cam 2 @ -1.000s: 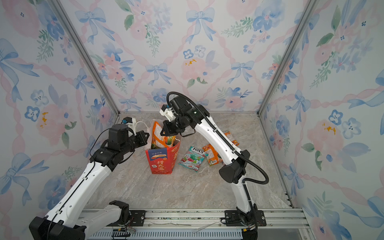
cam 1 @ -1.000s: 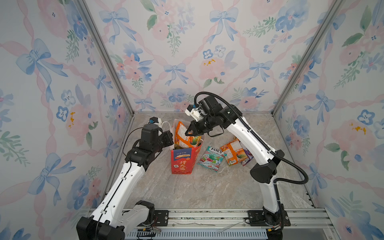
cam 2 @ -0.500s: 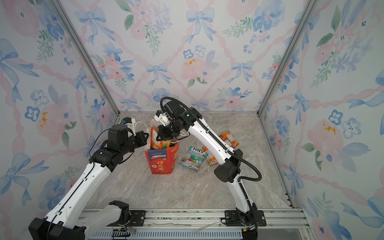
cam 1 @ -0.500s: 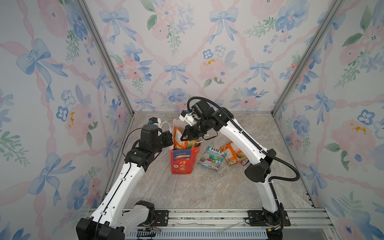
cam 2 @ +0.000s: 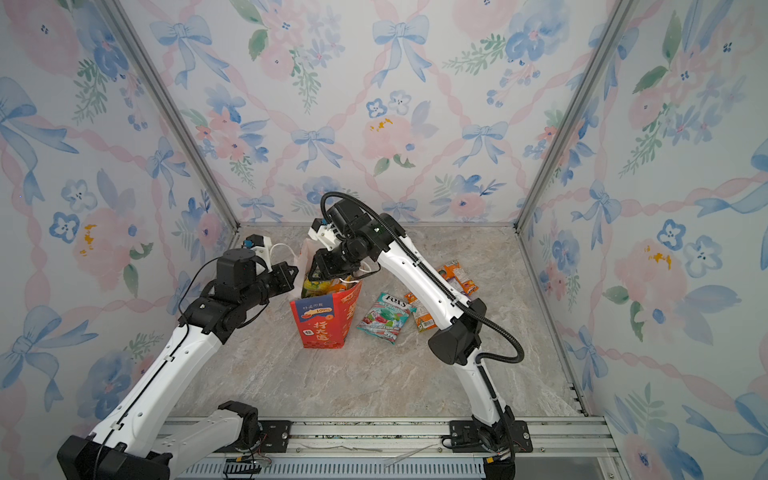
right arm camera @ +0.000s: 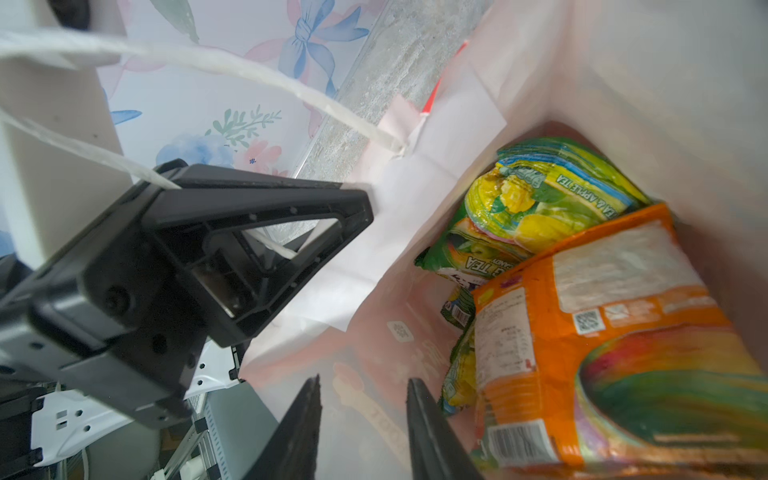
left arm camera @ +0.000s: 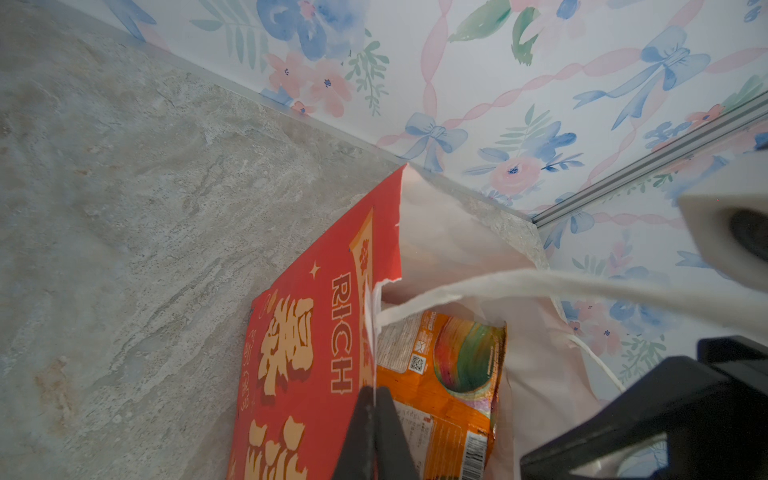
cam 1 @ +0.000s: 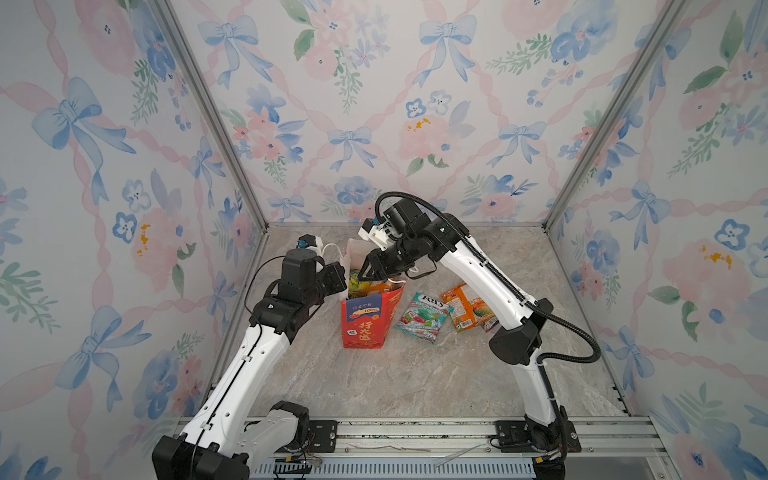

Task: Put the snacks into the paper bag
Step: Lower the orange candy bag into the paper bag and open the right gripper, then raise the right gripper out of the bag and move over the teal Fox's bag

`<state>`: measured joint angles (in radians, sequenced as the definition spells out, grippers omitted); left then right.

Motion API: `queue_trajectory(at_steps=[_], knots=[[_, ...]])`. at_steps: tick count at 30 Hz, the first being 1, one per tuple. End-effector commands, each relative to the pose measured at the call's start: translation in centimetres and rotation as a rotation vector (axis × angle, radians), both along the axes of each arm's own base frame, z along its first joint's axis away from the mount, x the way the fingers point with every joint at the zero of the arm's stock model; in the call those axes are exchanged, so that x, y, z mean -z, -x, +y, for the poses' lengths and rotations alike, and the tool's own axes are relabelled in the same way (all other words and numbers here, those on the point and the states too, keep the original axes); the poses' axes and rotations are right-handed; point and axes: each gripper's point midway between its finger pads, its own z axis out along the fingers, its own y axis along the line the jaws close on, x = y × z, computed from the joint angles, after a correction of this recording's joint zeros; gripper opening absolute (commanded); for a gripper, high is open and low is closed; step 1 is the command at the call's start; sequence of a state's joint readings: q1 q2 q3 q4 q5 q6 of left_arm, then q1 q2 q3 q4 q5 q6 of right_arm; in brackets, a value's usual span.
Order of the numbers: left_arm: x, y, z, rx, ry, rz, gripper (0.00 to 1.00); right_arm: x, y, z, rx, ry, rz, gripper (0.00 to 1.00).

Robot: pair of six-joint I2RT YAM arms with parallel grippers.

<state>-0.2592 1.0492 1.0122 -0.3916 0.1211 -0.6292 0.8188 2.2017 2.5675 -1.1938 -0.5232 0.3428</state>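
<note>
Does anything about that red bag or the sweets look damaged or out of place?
Yes, slightly. The paper bag has what looks like a small jagged tear in its rim where the white string handle comes out, seen in the left wrist view. The left gripper pinches that rim. Otherwise nothing stands out.

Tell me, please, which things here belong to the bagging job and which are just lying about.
Job: paper bag; bagged orange packet; bagged green packets; teal FOX'S packet and loose orange packets on the table.
Lying about: thin scraps on the front rail.
</note>
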Motion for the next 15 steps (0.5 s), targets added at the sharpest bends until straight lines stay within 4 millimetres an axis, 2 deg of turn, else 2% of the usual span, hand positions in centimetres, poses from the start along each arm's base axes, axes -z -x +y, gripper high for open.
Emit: queue_trajectory(at_steps=[1, 5, 8, 15], knots=[[0.1, 0.0, 0.2, 0.002, -0.010, -0.004, 0.00, -1.7, 0.1, -0.5, -0.003, -0.022, -0.033, 0.40], [0.3, 0.0, 0.2, 0.002, -0.011, -0.001, 0.00, -2.8, 0.1, -0.9, -0.003, -0.044, -0.059, 0.42], [0.3, 0.0, 0.3, 0.001, -0.011, 0.000, 0.00, -4.4, 0.2, -1.4, -0.008, -0.072, -0.096, 0.44], [0.2, 0.0, 0.5, -0.003, -0.012, -0.005, 0.00, -10.0, 1.4, -4.8, 0.017, -0.126, -0.239, 0.51]])
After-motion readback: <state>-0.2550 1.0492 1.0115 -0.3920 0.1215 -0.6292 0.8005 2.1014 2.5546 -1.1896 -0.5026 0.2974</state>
